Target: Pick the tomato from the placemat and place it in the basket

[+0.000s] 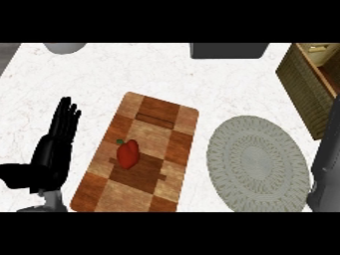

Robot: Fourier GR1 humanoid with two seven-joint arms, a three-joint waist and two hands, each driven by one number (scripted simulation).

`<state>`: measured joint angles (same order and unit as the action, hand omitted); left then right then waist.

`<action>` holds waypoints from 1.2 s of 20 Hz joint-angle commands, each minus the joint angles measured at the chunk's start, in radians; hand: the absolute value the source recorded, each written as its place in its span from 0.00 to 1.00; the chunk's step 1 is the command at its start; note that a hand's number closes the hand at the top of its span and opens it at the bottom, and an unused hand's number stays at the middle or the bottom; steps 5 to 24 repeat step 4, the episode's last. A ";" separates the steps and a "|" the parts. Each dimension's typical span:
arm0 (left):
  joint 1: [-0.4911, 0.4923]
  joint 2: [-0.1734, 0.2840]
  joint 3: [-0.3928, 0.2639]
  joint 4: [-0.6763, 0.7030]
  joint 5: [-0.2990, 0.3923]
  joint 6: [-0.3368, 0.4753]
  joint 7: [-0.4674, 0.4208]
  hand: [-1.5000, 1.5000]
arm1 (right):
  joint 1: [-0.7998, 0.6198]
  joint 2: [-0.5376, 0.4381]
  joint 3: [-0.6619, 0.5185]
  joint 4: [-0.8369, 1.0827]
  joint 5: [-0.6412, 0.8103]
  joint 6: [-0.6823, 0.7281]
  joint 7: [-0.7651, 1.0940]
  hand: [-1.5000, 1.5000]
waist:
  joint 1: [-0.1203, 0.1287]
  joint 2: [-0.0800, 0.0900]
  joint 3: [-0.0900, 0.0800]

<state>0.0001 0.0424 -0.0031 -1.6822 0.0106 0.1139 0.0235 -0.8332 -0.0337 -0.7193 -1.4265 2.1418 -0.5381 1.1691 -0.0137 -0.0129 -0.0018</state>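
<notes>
White marbled counter (113, 74) filled most of the head view, with a dark strip of floor or wall visible at its upper left corner. On the counter lay a wooden patchwork placemat (158, 129), rectangular and set at a slight slant, its long axis running from the lower left toward the upper right. The tomato (128, 153) rested on the placemat's lower left half, a red, somewhat elongated body with a small green stem at its upper end. Nothing touched it.

To the right of the placemat, just beside it but not overlapping, lay a round grey woven mat (255, 163). The basket (312, 84), brown and woven, stood at the upper right corner of the counter, well apart from the tomato; part of its interior showed near the top edge.

The left hand (51, 149) was positioned left of the placemat, fingers straight and held together pointing toward the far edge, thumb extended to the left. It held nothing and did not touch the tomato.

Along the right edge, a grey forearm (338, 154) occupied the view; the right hand itself did not appear.

A grey rounded object (64, 47) and a dark box-shaped object (228, 50) were cut off at the far edge of the counter.
</notes>
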 commanded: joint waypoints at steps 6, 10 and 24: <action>0.028 0.010 0.000 -0.021 0.004 -0.015 -0.003 0.50 | 0.175 0.033 0.255 -0.387 -0.128 0.219 0.087 0.00 | 0.009 0.000 0.001; 0.028 0.010 0.000 -0.021 0.004 -0.015 -0.003 0.50 | 0.175 0.033 0.255 -0.387 -0.128 0.219 0.087 0.00 | 0.009 0.000 0.001; 0.028 0.010 0.000 -0.021 0.004 -0.015 -0.003 0.50 | 0.175 0.033 0.255 -0.387 -0.128 0.219 0.087 0.00 | 0.009 0.000 0.001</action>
